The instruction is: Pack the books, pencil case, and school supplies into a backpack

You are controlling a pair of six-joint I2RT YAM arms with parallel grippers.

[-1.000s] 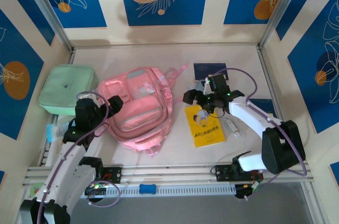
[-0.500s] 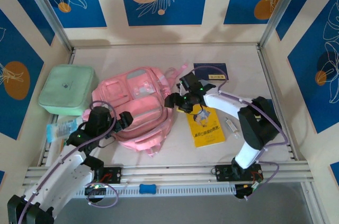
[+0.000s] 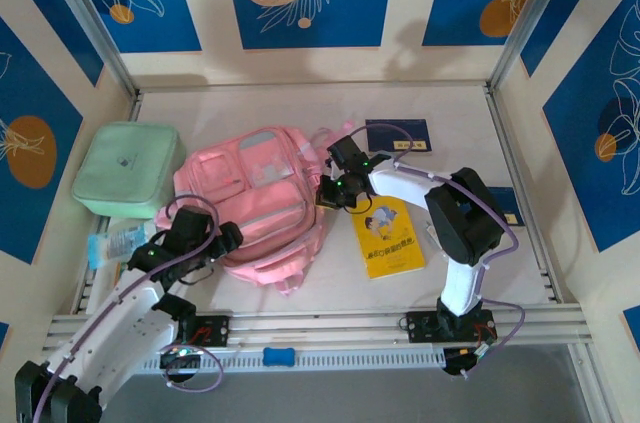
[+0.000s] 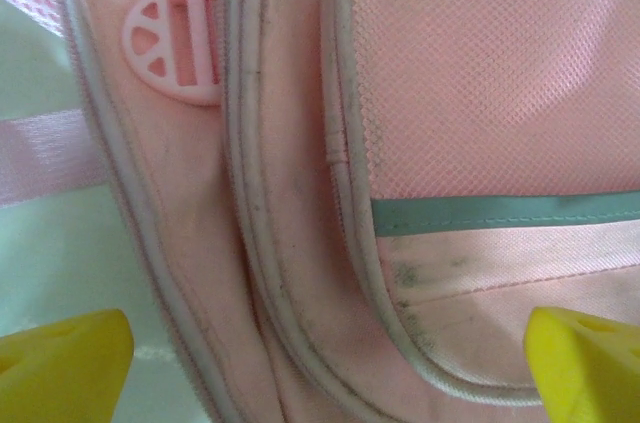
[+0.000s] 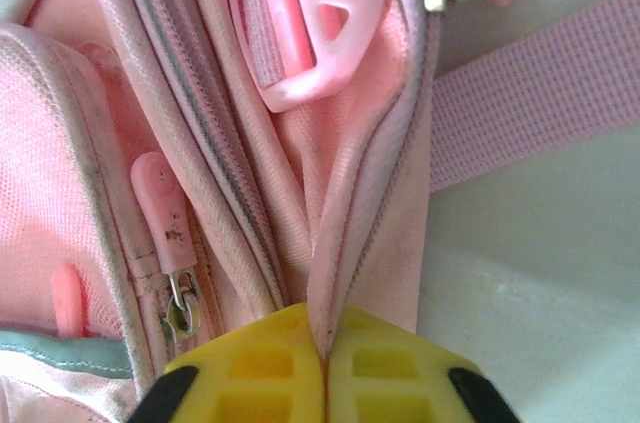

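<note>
The top camera looks steeply down over the whole counter (image 3: 300, 108) from its near edge. Both wrist cameras sit close against the backpack (image 3: 255, 203), shared by all views.

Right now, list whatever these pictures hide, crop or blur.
- Top view: yellow book cover lettering, too small to read.
- Right wrist view: backpack interior, closed off by fabric pinched in the right tool.
- Left wrist view: left tool, fingers cropped by the bottom edge.

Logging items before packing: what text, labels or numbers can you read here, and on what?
Nothing is legible.
On the yellow book: dark cover lettering, too small to read.
On the navy book: a pale label, blurred.
On the mint-green box: a small central mark, unreadable.
</note>
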